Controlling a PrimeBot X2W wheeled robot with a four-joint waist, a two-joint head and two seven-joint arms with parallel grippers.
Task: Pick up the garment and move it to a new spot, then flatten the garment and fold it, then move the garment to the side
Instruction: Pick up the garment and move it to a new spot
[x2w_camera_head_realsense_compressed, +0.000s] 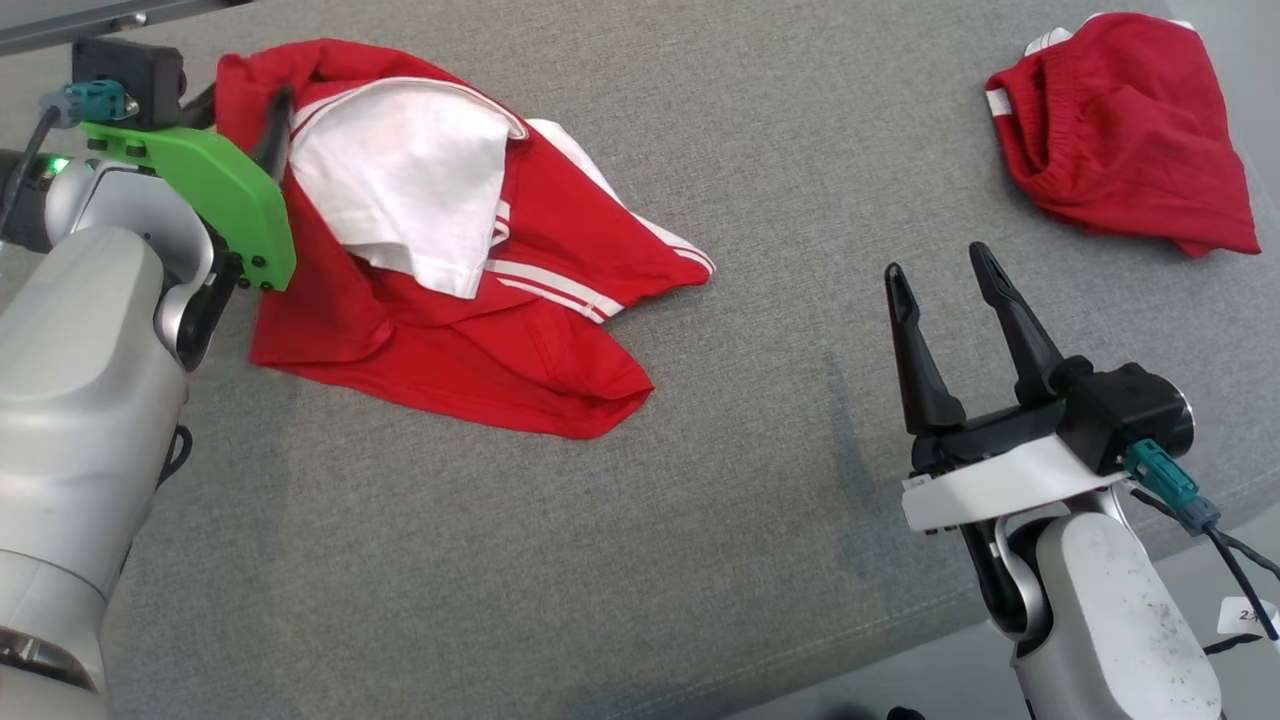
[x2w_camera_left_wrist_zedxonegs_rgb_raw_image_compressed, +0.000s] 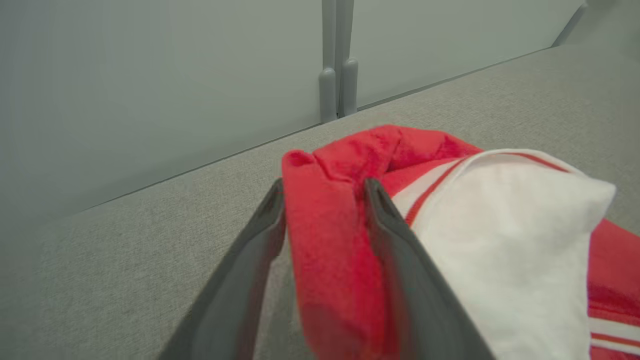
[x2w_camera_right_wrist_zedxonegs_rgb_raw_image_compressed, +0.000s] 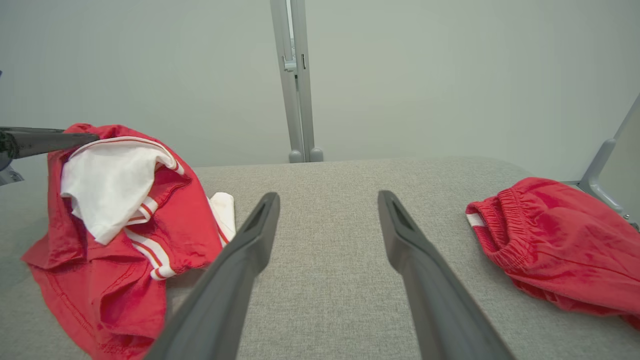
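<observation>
A crumpled red garment (x2w_camera_head_realsense_compressed: 450, 330) with white panels and white stripes lies at the far left of the grey cloth-covered surface (x2w_camera_head_realsense_compressed: 600, 560). My left gripper (x2w_camera_head_realsense_compressed: 245, 110) is opening around a red fold at its upper left edge (x2w_camera_left_wrist_zedxonegs_rgb_raw_image_compressed: 330, 250), one dark finger on each side, and that edge stands lifted off the surface (x2w_camera_right_wrist_zedxonegs_rgb_raw_image_compressed: 115, 280). My right gripper (x2w_camera_head_realsense_compressed: 936, 260) hovers open over bare surface at the right, well apart from the garment. In the right wrist view its fingers (x2w_camera_right_wrist_zedxonegs_rgb_raw_image_compressed: 328, 196) are spread wide with nothing between them.
A second red garment (x2w_camera_head_realsense_compressed: 1120, 130) with an elastic waistband lies bunched at the far right (x2w_camera_right_wrist_zedxonegs_rgb_raw_image_compressed: 555, 240). The surface's front edge runs across the lower right. A pale wall with a grey post (x2w_camera_right_wrist_zedxonegs_rgb_raw_image_compressed: 295, 80) stands behind the surface.
</observation>
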